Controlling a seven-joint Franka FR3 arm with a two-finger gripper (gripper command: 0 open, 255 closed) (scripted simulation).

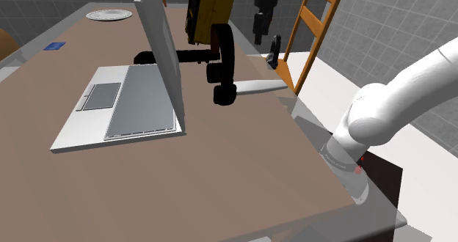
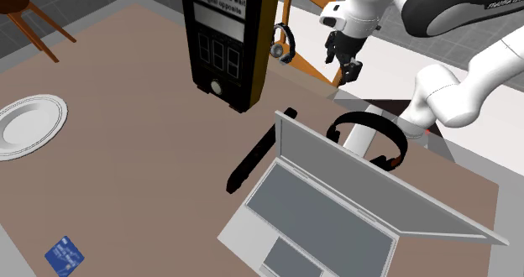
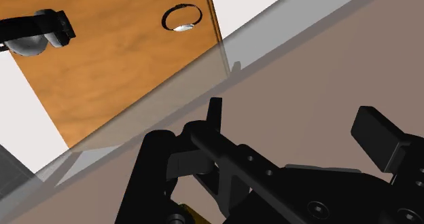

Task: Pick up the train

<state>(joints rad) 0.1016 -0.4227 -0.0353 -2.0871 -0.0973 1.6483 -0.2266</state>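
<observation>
"…TRIANS" on black crossing box (image 2: 222,44), "FRANKA" on arm (image 2: 491,7)

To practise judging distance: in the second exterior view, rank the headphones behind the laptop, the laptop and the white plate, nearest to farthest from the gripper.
1. Headphones, on the table just below the gripper.
2. Laptop, open, toward the view's lower right.
3. White plate, far off at the left edge.
</observation>
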